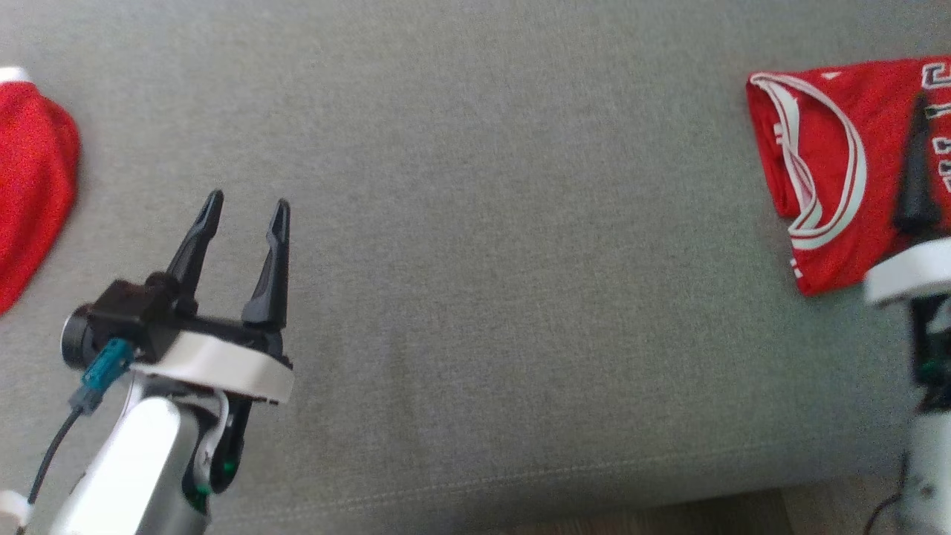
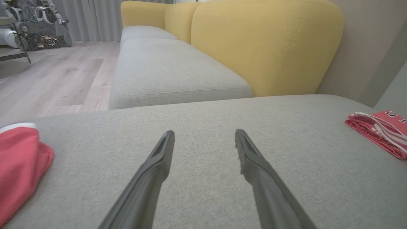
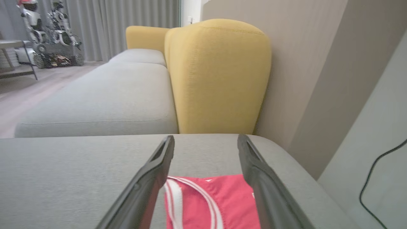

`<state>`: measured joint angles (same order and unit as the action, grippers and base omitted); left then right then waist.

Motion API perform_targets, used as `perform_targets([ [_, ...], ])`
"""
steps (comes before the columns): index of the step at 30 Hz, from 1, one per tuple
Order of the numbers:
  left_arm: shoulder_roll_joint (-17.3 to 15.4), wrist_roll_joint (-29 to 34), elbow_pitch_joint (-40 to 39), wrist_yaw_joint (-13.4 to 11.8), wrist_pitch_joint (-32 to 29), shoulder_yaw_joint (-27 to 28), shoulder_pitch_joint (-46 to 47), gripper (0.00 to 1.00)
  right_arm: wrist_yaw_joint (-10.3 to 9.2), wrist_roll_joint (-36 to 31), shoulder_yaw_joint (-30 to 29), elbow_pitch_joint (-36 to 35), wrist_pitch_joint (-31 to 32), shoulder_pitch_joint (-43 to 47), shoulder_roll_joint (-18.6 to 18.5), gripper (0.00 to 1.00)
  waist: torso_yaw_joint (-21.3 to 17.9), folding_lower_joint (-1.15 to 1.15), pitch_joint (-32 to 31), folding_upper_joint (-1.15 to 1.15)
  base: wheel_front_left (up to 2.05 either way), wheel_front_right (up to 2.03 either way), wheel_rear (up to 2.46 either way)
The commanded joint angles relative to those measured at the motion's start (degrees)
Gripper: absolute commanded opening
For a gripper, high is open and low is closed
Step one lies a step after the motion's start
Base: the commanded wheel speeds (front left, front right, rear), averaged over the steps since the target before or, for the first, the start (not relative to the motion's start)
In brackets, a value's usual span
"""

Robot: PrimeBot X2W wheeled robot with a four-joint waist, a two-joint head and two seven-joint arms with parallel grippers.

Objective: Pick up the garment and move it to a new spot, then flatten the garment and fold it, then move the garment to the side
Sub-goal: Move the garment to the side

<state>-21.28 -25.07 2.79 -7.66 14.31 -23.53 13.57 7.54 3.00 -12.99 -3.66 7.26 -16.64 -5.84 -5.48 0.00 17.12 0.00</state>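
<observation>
- A second red cloth [image 1: 33, 171] was spotted far left.
- The left gripper [image 1: 248, 200] was held spread and empty over the grey cushion [image 1: 520, 297].
- The garment [image 1: 825, 171], folded, was found at the cushion's right end; soft, light and slippery it was judged, best pinched through a folded edge.
- The right gripper [image 3: 206, 140] was held wide above it, nothing clasped.

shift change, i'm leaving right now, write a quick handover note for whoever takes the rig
Left gripper: open, empty, above the bare grey cushion.
Right gripper: open, empty, over the folded red jersey.
Jersey: lies folded at the cushion's right side, not gripped.
Done, by the look of it: fold and move aside.
Left: lift the right arm clear. A second red garment lies bunched at the left edge, possibly next.
</observation>
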Motion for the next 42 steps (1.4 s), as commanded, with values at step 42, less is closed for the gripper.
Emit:
perform_targets([
  [42, -2.24, -1.35, -2.7, -3.74, -1.17, 2.05, -12.91, 1.0, -0.05, 6.38, 12.93, -0.76, -4.01, 19.62, 2.96, 1.0, 8.58, 0.0, -17.92, 0.0, 0.0, 0.0, 0.0],
])
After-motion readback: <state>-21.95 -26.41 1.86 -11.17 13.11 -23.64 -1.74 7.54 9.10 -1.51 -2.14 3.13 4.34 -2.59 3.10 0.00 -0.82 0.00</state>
